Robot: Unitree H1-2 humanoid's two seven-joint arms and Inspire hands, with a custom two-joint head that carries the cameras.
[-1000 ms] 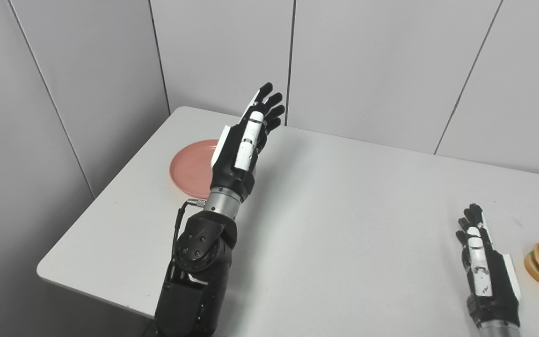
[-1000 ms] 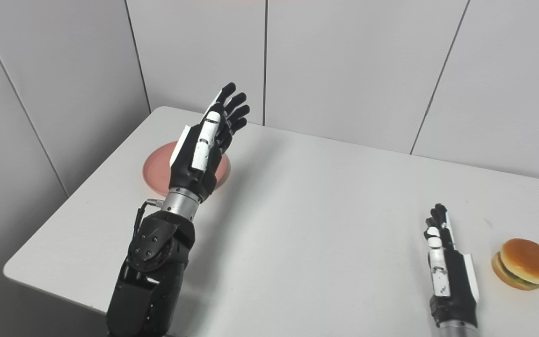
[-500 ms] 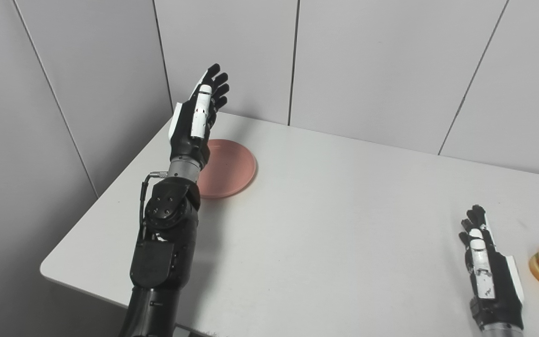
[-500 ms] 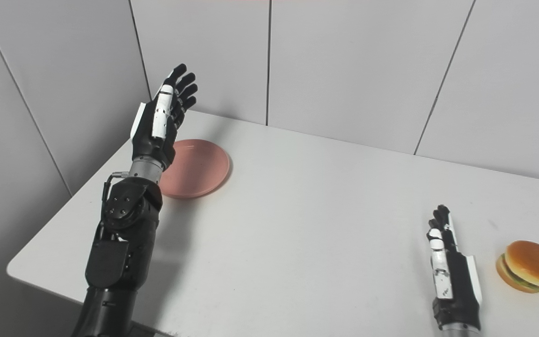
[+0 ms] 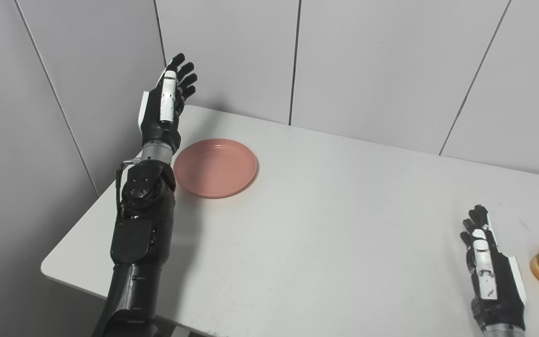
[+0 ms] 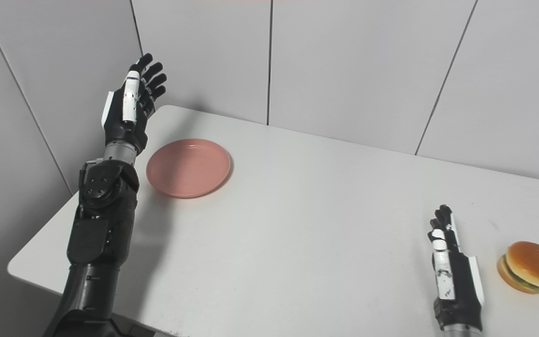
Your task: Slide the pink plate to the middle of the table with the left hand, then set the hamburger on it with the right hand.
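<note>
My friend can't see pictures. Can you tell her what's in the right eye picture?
A robot's left hand is raised, open, beside a pink plate that sits near the far left corner of a white table. The right hand rests open near the front right, just left of a hamburger it isn't touching. Grey wall panels stand behind.

Matt pink plate [image 5: 215, 166], smooth white table [image 5: 325, 220], glossy hamburger [image 6: 530, 266] bun, matt wall panels [image 5: 372, 65]

The round pink plate [image 5: 215, 167] lies flat and bare at ten o'clock. The hamburger [image 6: 530, 267] sits upright at four o'clock, well apart.
</note>
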